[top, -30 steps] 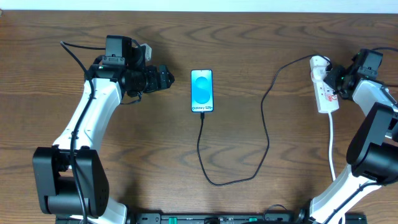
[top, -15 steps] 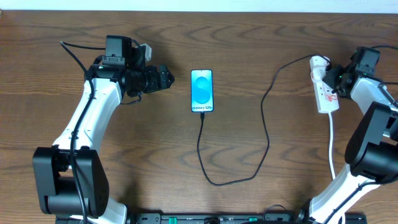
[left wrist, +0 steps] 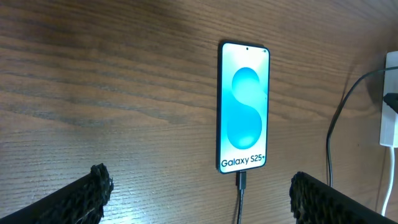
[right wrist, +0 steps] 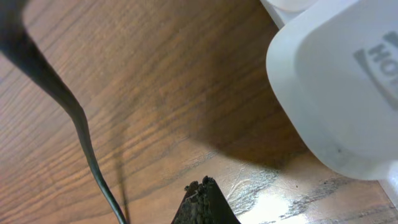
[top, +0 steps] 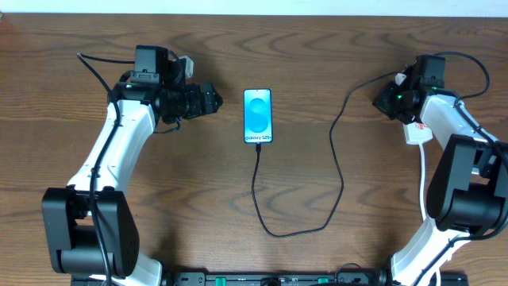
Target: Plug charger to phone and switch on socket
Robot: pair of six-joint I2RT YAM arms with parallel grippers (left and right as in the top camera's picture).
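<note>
The phone [top: 258,116] lies face up at mid table with its light blue screen lit; it also shows in the left wrist view [left wrist: 243,107]. The charger, a thin black cable [top: 340,171], has its connector [left wrist: 241,182] in the phone's lower end. It loops toward me and runs back up to the socket. The white socket [top: 419,133] is mostly hidden under my right arm. My left gripper [top: 213,99] is open and empty, left of the phone [left wrist: 202,199]. My right gripper [top: 387,100] is shut and empty at the socket's far left end, just off a white plug body [right wrist: 336,87].
The socket's white lead [top: 425,191] runs down the right side toward the table's front. A thicker black arm cable [top: 95,67] loops behind my left arm. The charger cable [right wrist: 81,124] passes close to the left of my right fingertip [right wrist: 202,202].
My right gripper has swung left, from the socket's right side across to its left end, and the arm now covers most of the socket. The left arm, phone and cable have not moved.
</note>
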